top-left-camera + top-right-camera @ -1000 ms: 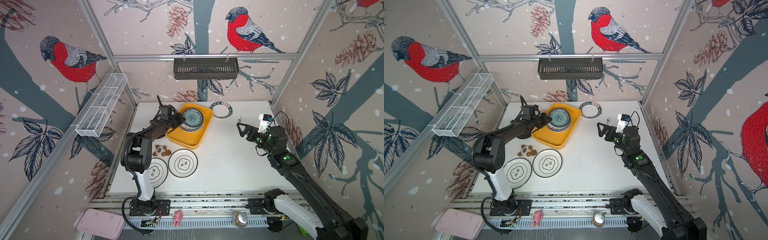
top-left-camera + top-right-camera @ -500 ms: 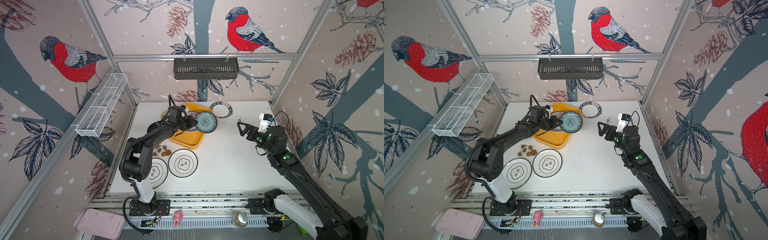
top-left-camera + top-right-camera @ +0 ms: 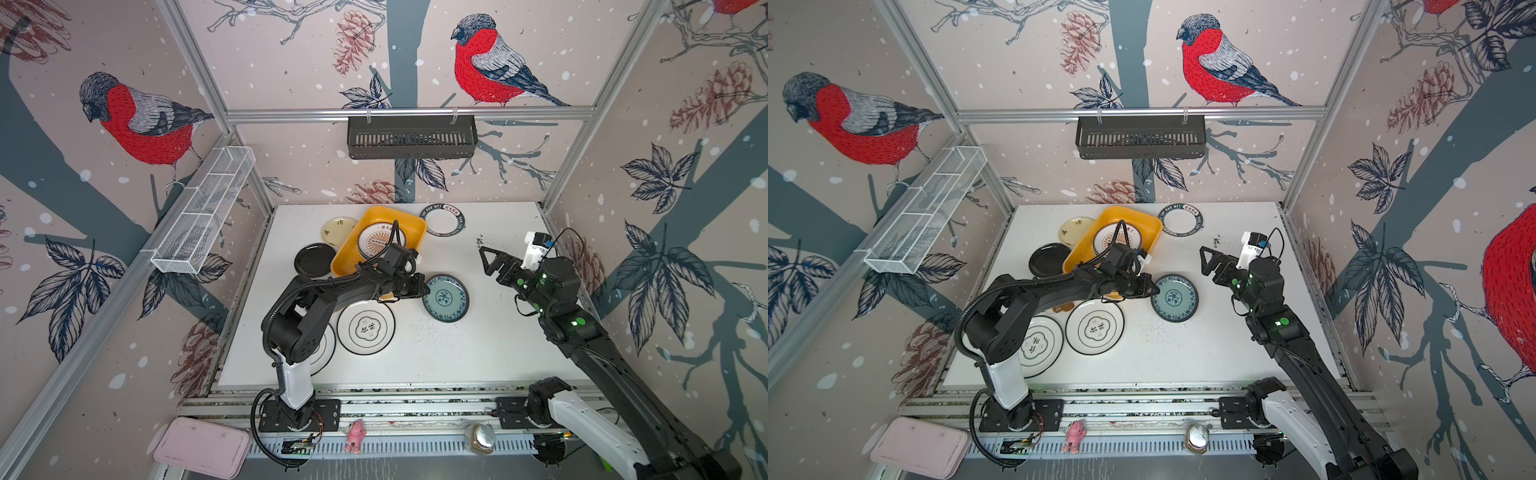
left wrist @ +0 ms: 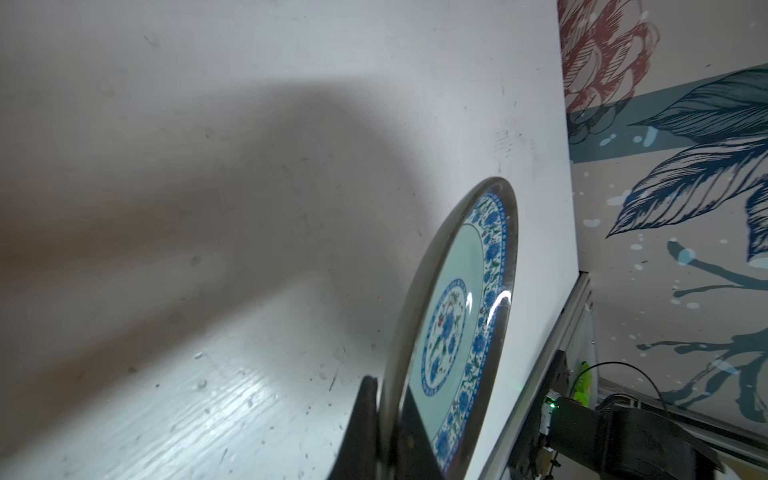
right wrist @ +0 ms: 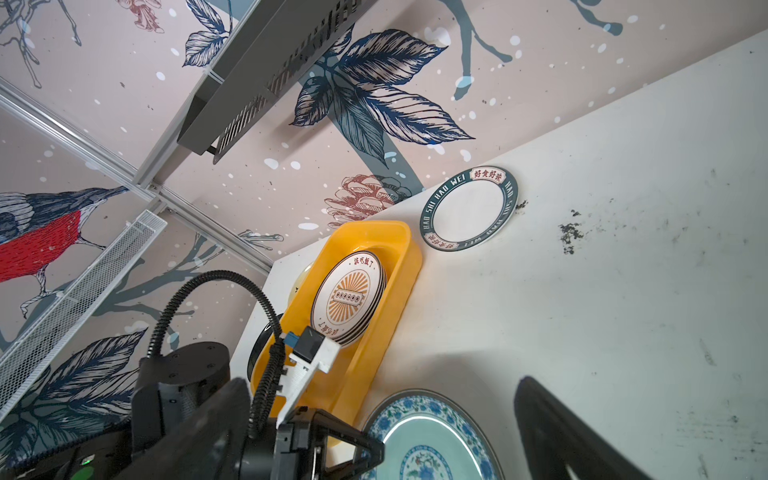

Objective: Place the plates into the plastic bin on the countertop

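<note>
Pinching the teal plate (image 3: 445,298) (image 3: 1174,298) by its rim, the left claw (image 3: 422,289) (image 3: 1152,289) is closed hard on it (the left wrist view shows a dark finger (image 4: 365,417) on each face of the plate (image 4: 461,324)). The plate sticks out past the claw's tips toward the right claw (image 3: 485,261) (image 3: 1204,261), over bare desk (image 3: 457,353) and outside the bin (image 3: 345,257) (image 3: 1084,249). Whether it rests on the desk or hangs just above it, I cannot tell.

The bin lies just behind the left claw, toward the back wall, with a sunburst plate (image 3: 380,241) (image 5: 347,297) lying inside it. On the desk beyond the bin from the claw are a black plate (image 3: 314,260) and a cream plate (image 3: 337,228). On the claw's near side a white plate (image 3: 365,327) lies on the desk, and a second white plate (image 3: 1038,340) lies partly under the left arm.

The right claw hangs above the desk with its jaws spread wide and nothing between them, tips turned toward the teal plate and apart from it. A lettered plate (image 3: 441,219) (image 5: 467,208) lies on the desk past its tips, just beside the bin's far corner.
</note>
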Available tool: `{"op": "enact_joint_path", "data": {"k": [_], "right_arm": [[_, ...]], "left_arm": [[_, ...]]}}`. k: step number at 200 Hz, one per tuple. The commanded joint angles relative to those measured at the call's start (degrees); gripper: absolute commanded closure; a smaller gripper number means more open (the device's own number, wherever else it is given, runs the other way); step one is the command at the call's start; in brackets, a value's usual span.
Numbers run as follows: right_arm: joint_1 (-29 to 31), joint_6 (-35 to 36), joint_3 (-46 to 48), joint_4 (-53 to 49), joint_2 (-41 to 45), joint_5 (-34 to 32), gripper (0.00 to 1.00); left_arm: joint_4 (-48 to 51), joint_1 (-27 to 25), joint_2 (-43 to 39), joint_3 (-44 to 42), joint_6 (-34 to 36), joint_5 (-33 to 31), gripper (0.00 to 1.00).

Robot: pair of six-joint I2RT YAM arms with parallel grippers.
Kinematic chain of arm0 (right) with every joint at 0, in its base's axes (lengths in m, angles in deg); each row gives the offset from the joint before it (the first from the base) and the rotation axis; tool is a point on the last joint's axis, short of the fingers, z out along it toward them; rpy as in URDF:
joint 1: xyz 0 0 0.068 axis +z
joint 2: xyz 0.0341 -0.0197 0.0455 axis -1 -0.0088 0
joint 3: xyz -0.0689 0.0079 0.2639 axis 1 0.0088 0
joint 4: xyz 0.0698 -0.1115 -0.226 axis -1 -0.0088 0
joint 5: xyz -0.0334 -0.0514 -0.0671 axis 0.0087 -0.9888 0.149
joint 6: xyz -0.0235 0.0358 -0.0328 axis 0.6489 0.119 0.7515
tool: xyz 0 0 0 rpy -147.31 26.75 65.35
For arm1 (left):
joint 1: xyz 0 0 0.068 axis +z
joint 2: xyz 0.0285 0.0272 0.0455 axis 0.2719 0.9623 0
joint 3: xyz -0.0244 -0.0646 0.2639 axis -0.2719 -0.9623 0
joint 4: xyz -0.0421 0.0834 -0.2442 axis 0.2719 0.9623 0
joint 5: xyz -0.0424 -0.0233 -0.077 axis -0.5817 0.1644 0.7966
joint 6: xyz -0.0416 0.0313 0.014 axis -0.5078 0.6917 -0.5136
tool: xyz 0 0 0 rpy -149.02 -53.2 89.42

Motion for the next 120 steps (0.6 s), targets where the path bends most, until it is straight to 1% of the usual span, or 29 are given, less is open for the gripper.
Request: {"op": "enact_joint_path", "data": {"k": [1,41,70,109,120], "right_arm": [[0.03,-0.59,0.11,-0.45,0.38,-1.55,0.00],[0.04,-0.51,-0.23,-0.52,0.14,-2.79,0.00],[-0.07,-0.24,-0.45,-0.47,-0.23,-3.22,0.00],[-0.27,-0.18,-0.49,-0.39,-0.33,-3.75,0.00],[-0.43,-0.15,-0.48,-0.47,-0.32,-3.77,0.00]], "left_arm": [[-2.38,-0.65,2.15,1.07,0.07,-1.34,0.97],[0.09,-0.71,6.03,3.77,0.49,-1.90,0.95],[0.72,-0.71,7.73,5.05,0.28,-1.68,0.91],[2.17,-0.69,9.10,6.53,0.18,-1.88,0.78],[2.60,-0.66,9.02,6.85,0.31,-2.43,0.72]]}}
